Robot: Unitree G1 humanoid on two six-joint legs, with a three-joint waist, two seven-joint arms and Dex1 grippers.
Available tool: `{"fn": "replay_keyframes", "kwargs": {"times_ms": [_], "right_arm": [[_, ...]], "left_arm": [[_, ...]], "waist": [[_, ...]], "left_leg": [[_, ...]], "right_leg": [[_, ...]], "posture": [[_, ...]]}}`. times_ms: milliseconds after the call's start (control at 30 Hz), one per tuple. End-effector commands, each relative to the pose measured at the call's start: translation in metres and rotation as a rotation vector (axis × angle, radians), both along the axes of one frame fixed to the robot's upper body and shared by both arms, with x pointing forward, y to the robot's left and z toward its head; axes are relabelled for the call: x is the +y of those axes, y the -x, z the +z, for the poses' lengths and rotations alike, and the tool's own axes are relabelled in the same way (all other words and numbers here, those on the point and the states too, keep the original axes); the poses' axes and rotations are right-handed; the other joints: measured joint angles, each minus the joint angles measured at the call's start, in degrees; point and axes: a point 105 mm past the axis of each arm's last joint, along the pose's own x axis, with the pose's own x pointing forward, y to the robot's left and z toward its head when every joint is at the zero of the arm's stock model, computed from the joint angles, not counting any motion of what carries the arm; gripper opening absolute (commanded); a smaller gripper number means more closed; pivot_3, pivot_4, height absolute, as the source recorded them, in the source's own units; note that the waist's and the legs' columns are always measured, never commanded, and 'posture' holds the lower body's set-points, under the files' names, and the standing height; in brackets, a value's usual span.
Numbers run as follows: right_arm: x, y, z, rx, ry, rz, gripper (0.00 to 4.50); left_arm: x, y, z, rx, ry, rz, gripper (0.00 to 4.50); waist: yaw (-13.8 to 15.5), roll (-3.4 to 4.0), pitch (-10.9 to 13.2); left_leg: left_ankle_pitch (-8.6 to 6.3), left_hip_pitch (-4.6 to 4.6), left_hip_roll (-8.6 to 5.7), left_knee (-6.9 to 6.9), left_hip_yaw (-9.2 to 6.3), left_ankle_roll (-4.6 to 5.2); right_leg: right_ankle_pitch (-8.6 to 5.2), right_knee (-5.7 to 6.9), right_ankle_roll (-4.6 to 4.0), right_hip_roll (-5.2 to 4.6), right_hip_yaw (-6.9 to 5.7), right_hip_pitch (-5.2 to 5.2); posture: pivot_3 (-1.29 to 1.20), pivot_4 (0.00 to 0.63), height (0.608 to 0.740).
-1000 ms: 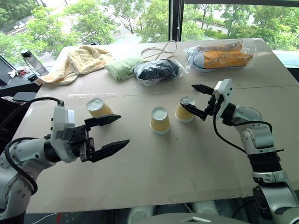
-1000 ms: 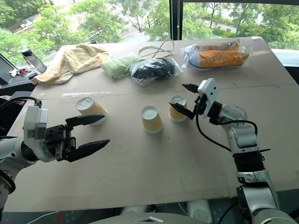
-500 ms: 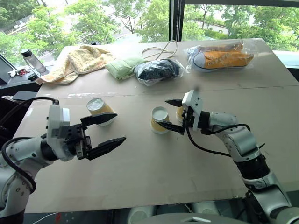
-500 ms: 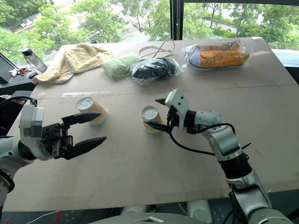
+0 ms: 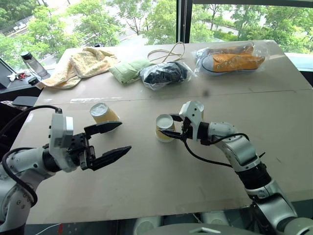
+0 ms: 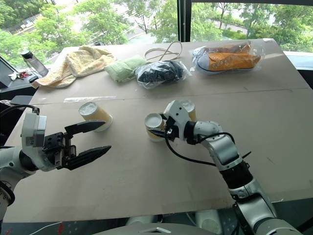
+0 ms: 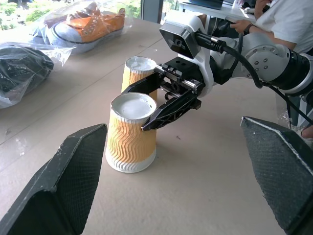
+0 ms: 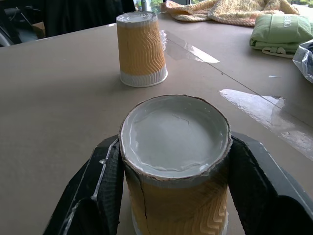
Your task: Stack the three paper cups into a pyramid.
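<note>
Right pincer closed on the nearer upside-down cup

On the table (image 7: 205, 186), the right pincer (image 7: 151, 105) clasps the nearer paper cup (image 7: 131, 133) near its upturned base; a second cup (image 7: 138, 73) stands just behind. The left pincer's (image 7: 181, 171) own fingers (image 7: 68, 181) are spread wide apart in the foreground. A bagged shoe (image 7: 83, 24) lies farther back.

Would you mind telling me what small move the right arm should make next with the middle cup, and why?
Probably lift it slightly. The right gripper is shut on the middle cup, which stands upside down on the table beside the right cup. The left cup stands apart near the open left gripper, so nothing is stacked yet.
</note>
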Motion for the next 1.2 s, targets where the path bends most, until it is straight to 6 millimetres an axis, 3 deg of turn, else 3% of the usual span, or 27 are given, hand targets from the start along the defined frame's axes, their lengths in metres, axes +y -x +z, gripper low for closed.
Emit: {"fn": "replay_keyframes", "kwargs": {"times_ms": [33,200,333,500,567,633,767,933,1200], "right_arm": [[0.001,0.003,0.019,-0.049,-0.062,0.01,2.21],[-0.007,0.009,0.04,-0.074,-0.139,0.034,2.21],[-0.046,-0.001,0.092,-0.144,-0.284,-0.06,2.21],[-0.102,-0.011,0.136,-0.193,-0.377,-0.215,2.21],[-0.146,-0.022,0.124,-0.193,-0.298,-0.356,2.21],[-0.175,-0.025,0.107,-0.166,-0.223,-0.435,2.21],[-0.2,-0.023,0.069,-0.092,-0.101,-0.496,2.21],[-0.194,-0.025,0.027,-0.058,0.015,-0.493,2.21],[-0.163,-0.034,0.013,-0.079,0.026,-0.409,2.21]], "left_arm": [[0.0,0.002,0.008,-0.046,-0.027,-0.004,4.5],[-0.009,-0.001,0.013,-0.06,-0.029,-0.053,4.5],[-0.022,-0.009,0.026,-0.104,-0.021,-0.119,4.5],[-0.03,-0.016,0.031,-0.119,-0.018,-0.164,4.5],[-0.033,-0.019,0.029,-0.118,-0.012,-0.18,4.5],[-0.035,-0.022,0.027,-0.114,-0.01,-0.192,4.5],[-0.036,-0.025,0.024,-0.111,-0.01,-0.206,4.5],[-0.036,-0.027,0.023,-0.108,-0.015,-0.217,4.5],[-0.034,-0.025,0.023,-0.111,-0.028,-0.213,4.5]], "waist": [[0.0,0.0,0.0],[0.1,-0.01,0.02],[0.47,-0.03,0.05],[0.16,-0.04,0.05],[0.21,-0.04,0.06],[0.65,-0.06,0.06],[-0.03,-0.07,0.11],[-1.38,-0.08,0.14],[-1.18,-0.22,0.19]], "left_leg": [[0.0,0.0,0.0,0.0,0.0,0.0],[0.0,-0.01,0.0,0.0,0.0,0.0],[-0.01,-0.05,-0.04,0.04,-0.09,0.01],[0.01,-0.06,-0.07,-0.02,-0.05,-0.02],[0.02,-0.07,-0.02,-0.1,-0.07,-0.03],[0.02,-0.13,-0.01,-0.12,-0.09,-0.03],[0.02,-0.2,-0.01,-0.09,0.09,0.0],[-0.08,-0.08,0.15,-0.03,0.55,0.19],[-0.06,-0.03,0.19,0.08,0.6,0.15]], "right_leg": [[0.0,0.0,0.0,0.0,0.0,0.0],[0.0,0.0,0.0,0.0,-0.01,0.0],[0.01,0.0,0.01,-0.04,-0.09,0.02],[0.01,-0.01,0.01,-0.05,-0.1,0.0],[0.01,-0.02,0.01,-0.01,-0.1,-0.04],[0.0,-0.08,0.0,-0.01,-0.16,-0.04],[0.0,-0.13,0.01,-0.01,-0.15,-0.07],[0.01,0.16,0.02,0.16,0.27,-0.21],[0.02,0.19,0.03,0.22,0.34,-0.19]], "posture": [[0.0,0.15,0.74],[0.0,0.15,0.74],[0.0,0.15,0.74],[0.0,0.15,0.74],[0.0,0.15,0.74],[0.0,0.15,0.74],[0.0,0.15,0.74],[0.0,0.15,0.74],[0.0,0.15,0.74]]}}
